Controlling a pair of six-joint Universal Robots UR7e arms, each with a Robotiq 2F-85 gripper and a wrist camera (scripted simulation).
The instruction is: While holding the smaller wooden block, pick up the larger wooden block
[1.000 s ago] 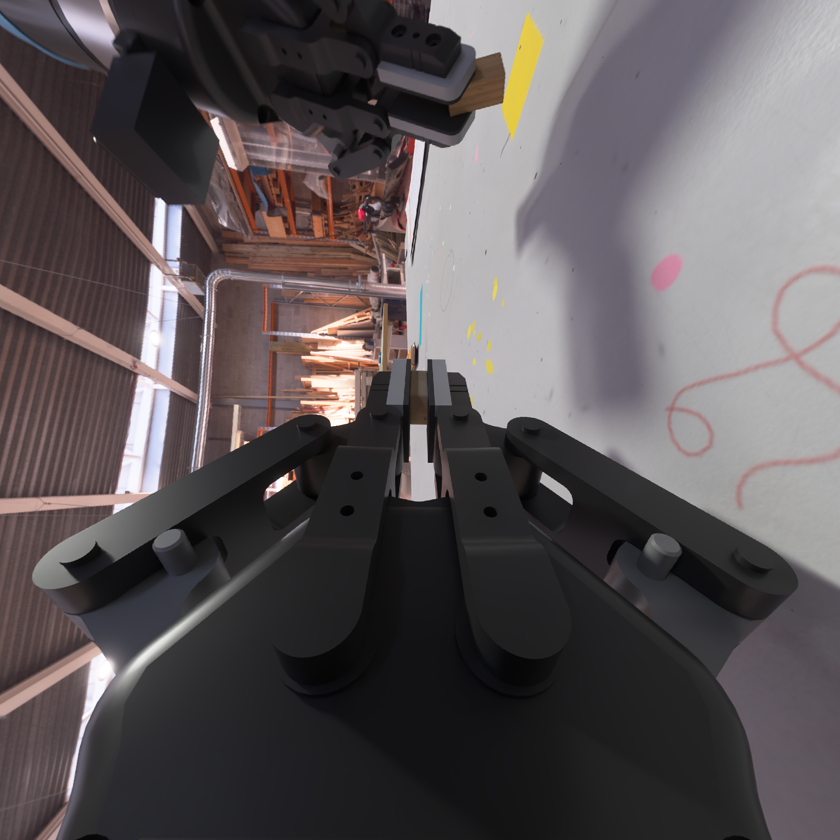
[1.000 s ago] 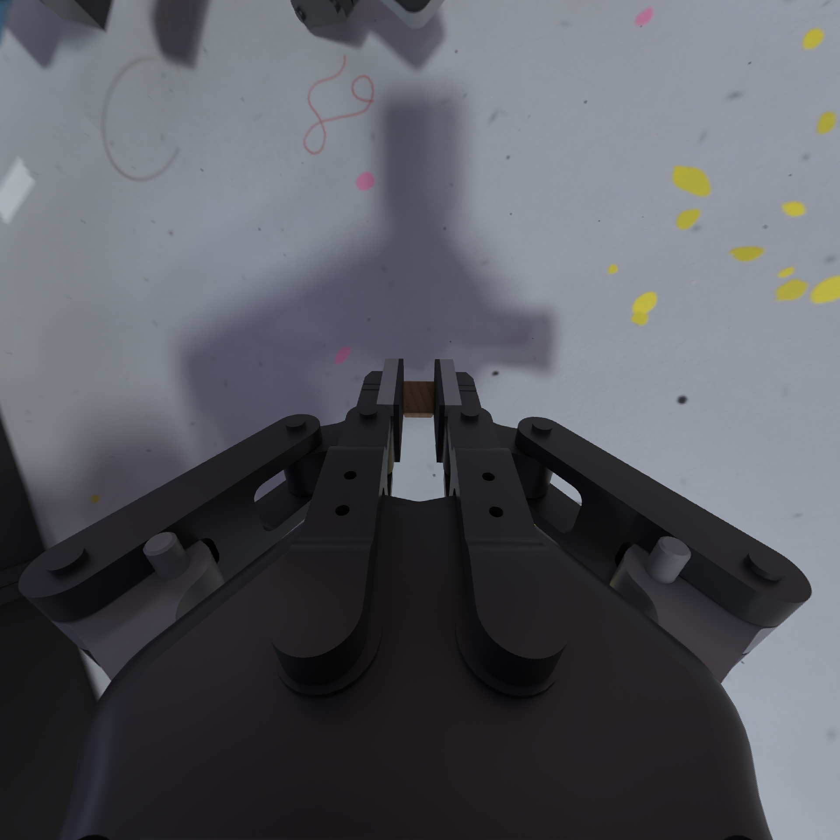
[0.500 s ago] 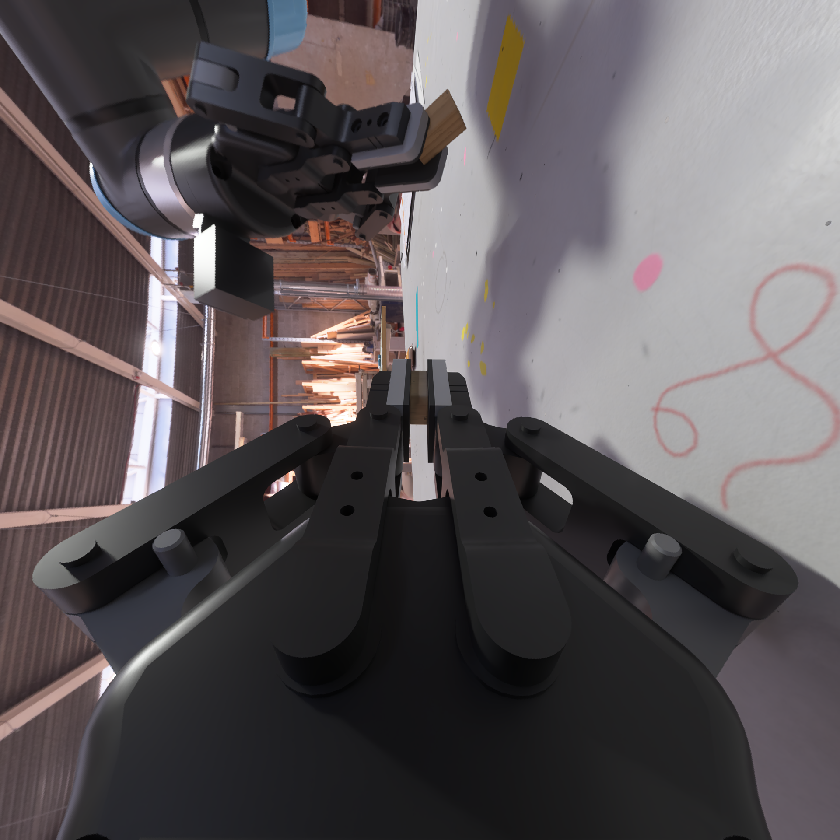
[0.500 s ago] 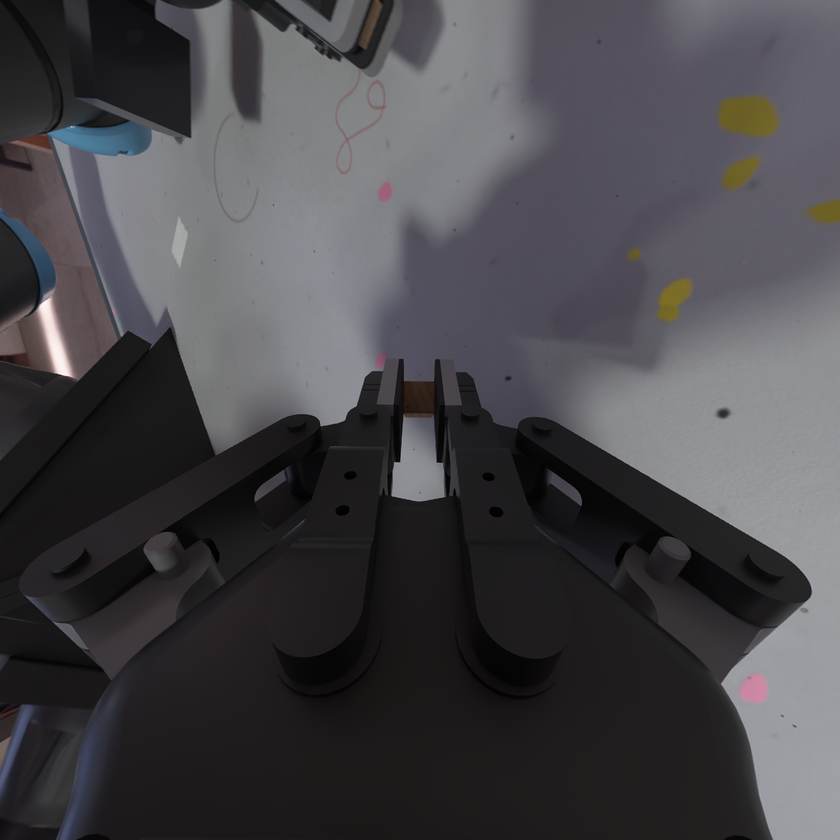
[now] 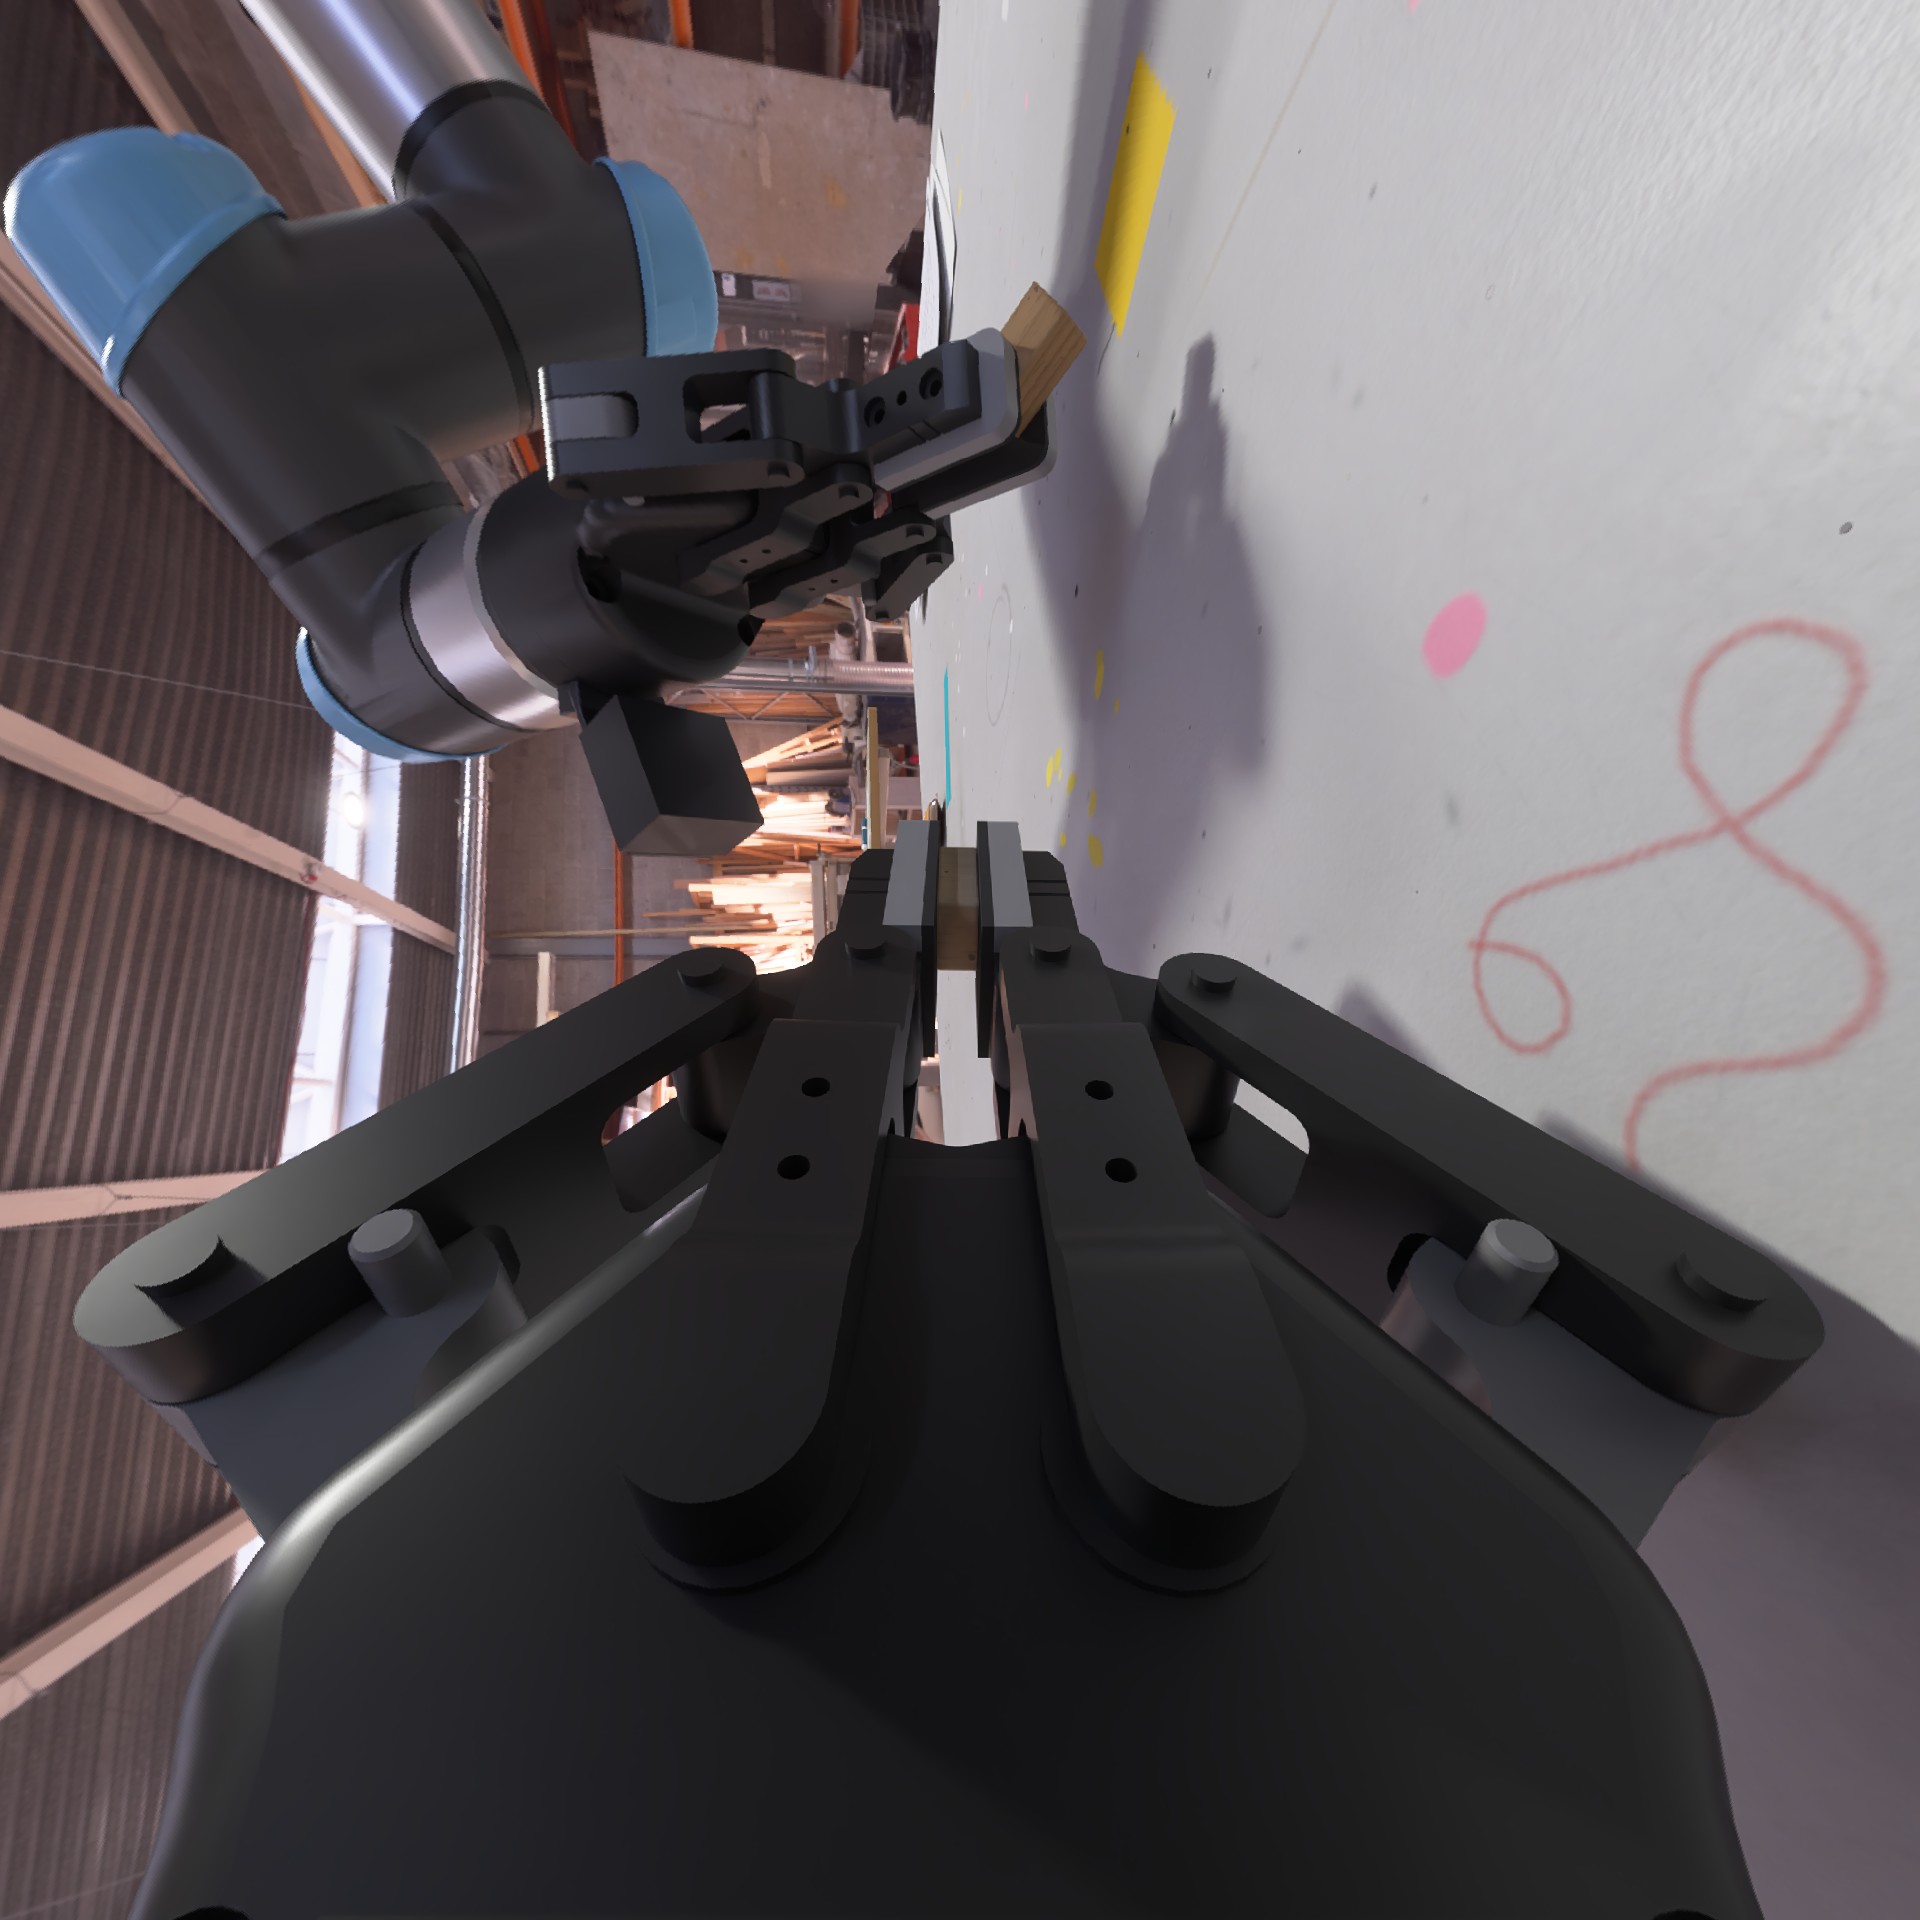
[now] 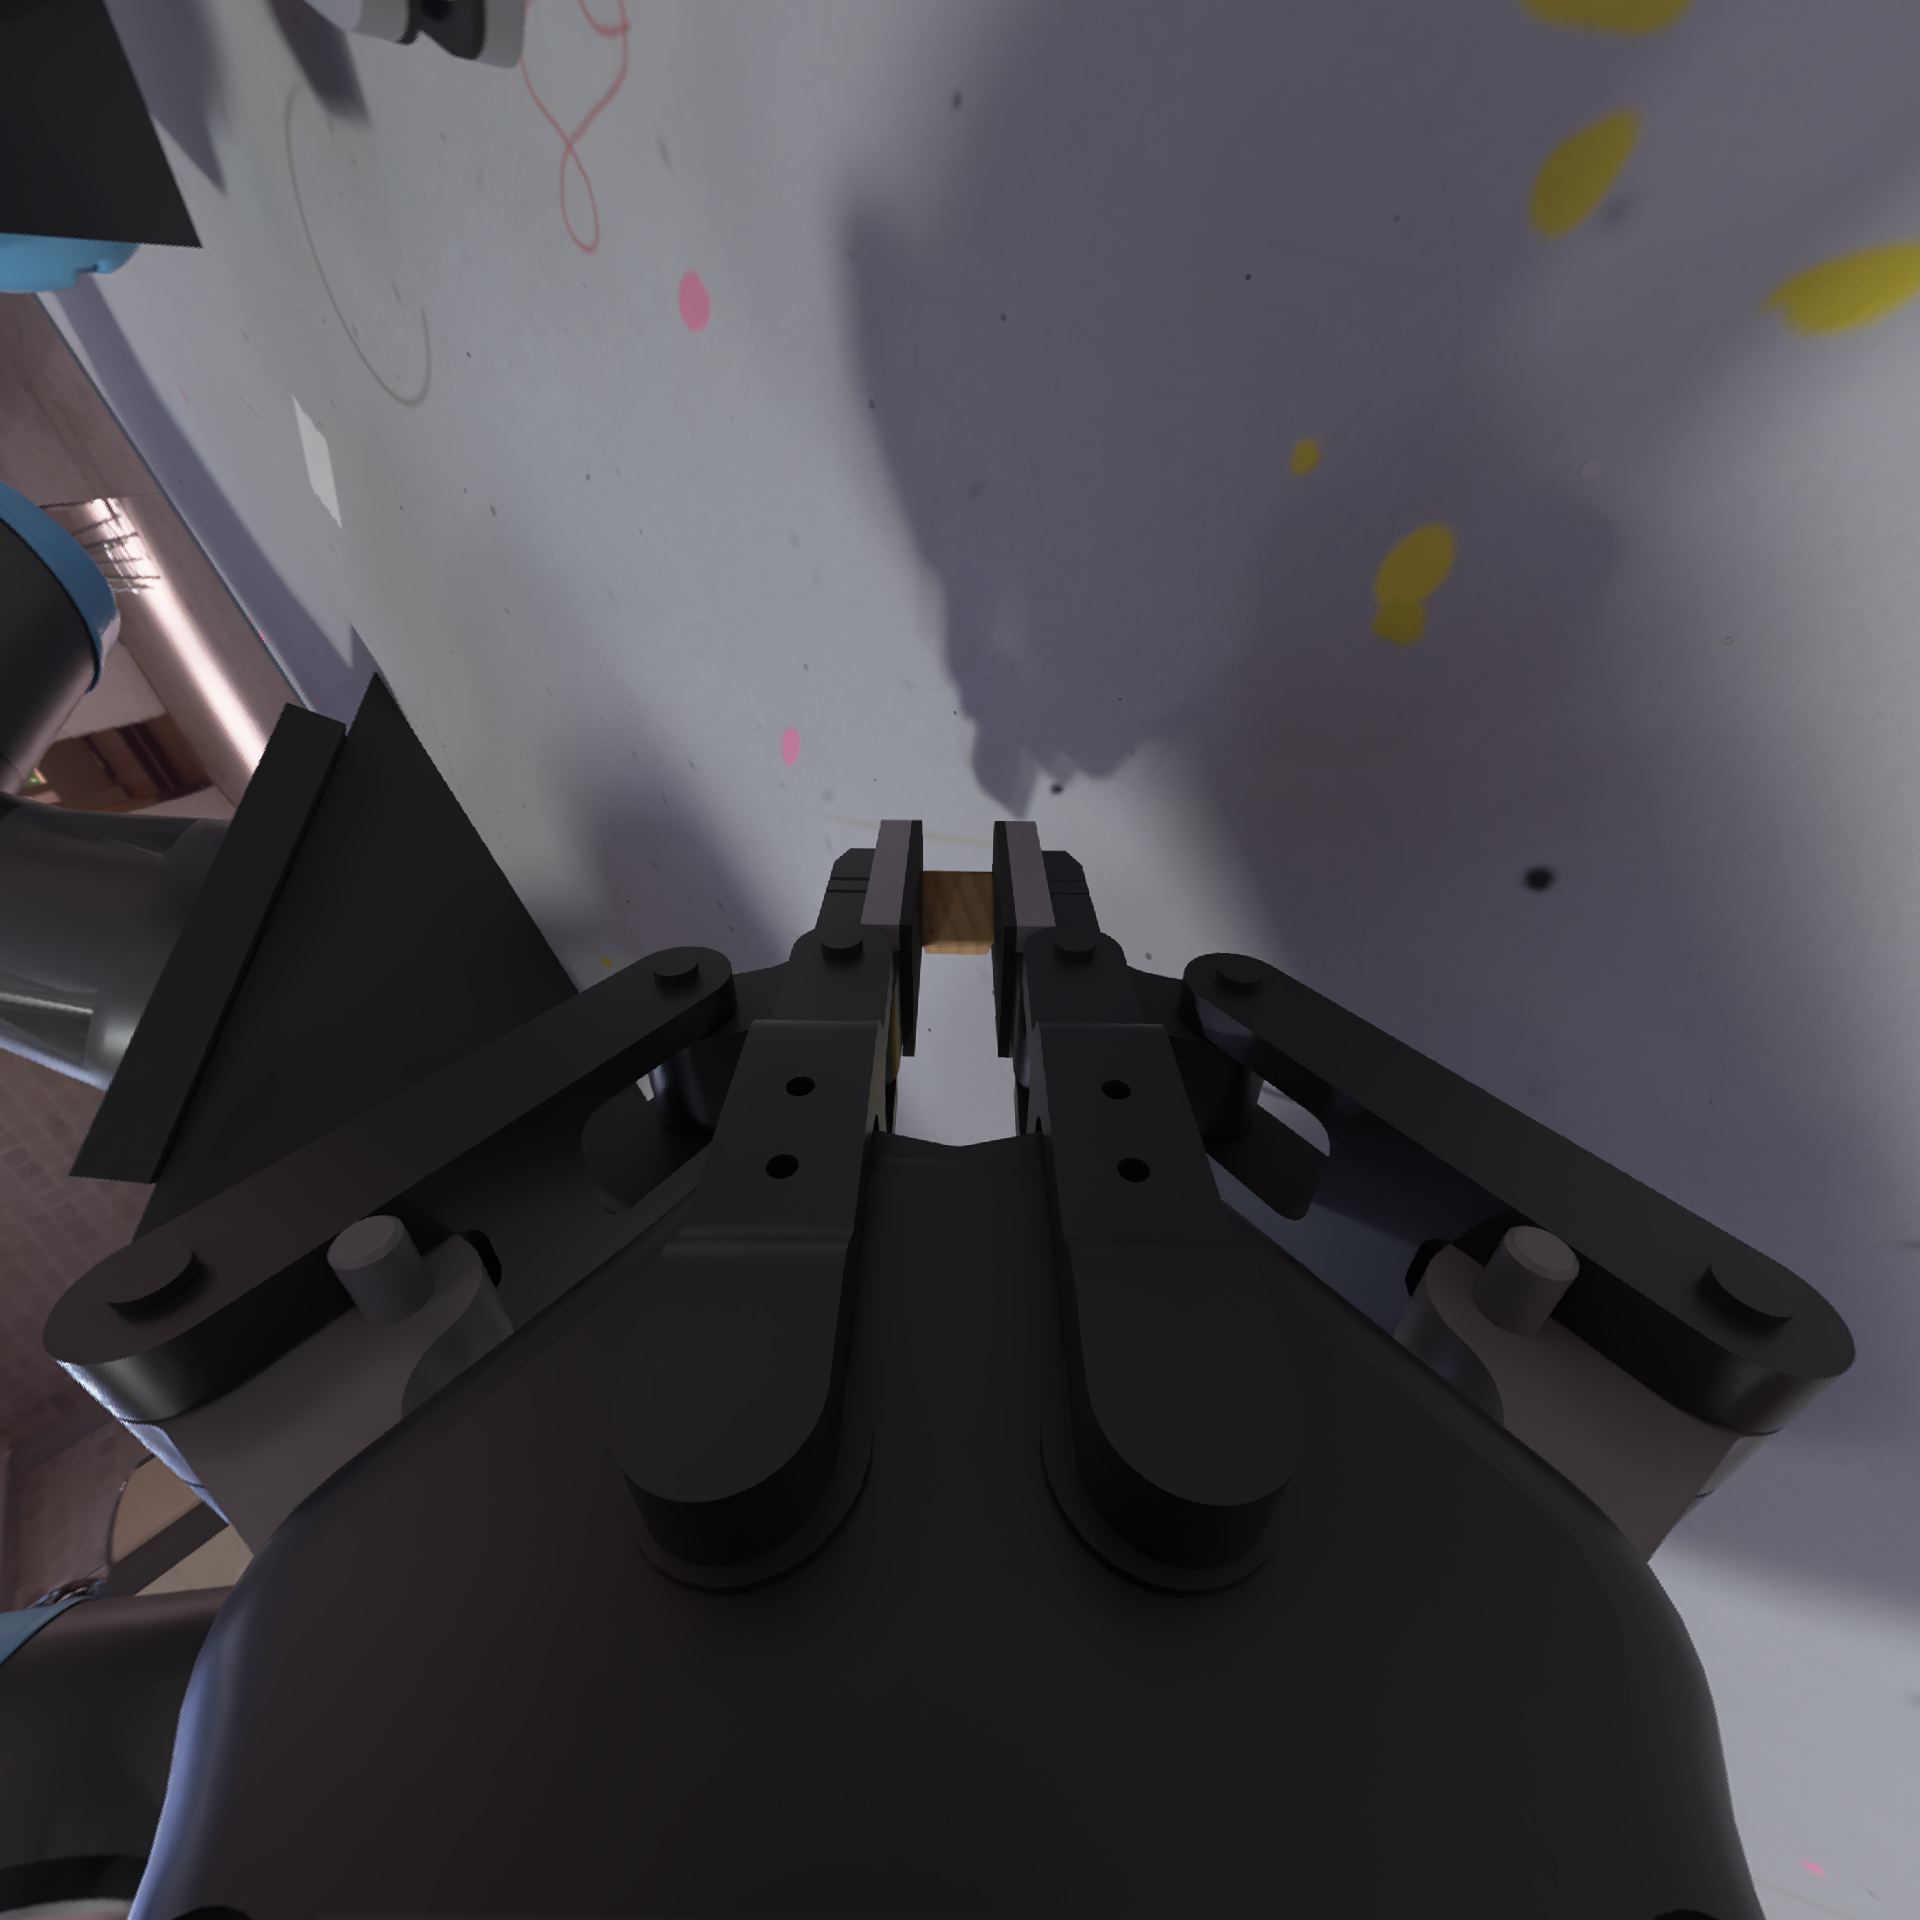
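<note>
My left gripper (image 5: 958,873) is shut on a small wooden block (image 5: 958,920), held off the grey table (image 5: 1558,416) with the jaws close together. My right gripper (image 6: 957,873) is shut on a wider wooden block (image 6: 957,914), with its jaws standing farther apart, above the table (image 6: 727,520). In the left wrist view the right gripper (image 5: 1013,416) shows up and to the left, clear of the table, with its block (image 5: 1044,332) sticking out past the pads. A corner of the left gripper (image 6: 436,21) shows at the top of the right wrist view.
The table bears paint marks: a yellow patch (image 5: 1138,187), a pink dot (image 5: 1455,634), a red scribble (image 5: 1714,883) and yellow spots (image 6: 1413,582). A black arm mount (image 6: 291,935) and the table edge lie at the left of the right wrist view. The right arm (image 5: 364,416) fills the upper left.
The right gripper with its block has drawn away from my left wrist camera, so more of its arm shows. The right wrist view has swung and tilted over the table. Both grips hold.
</note>
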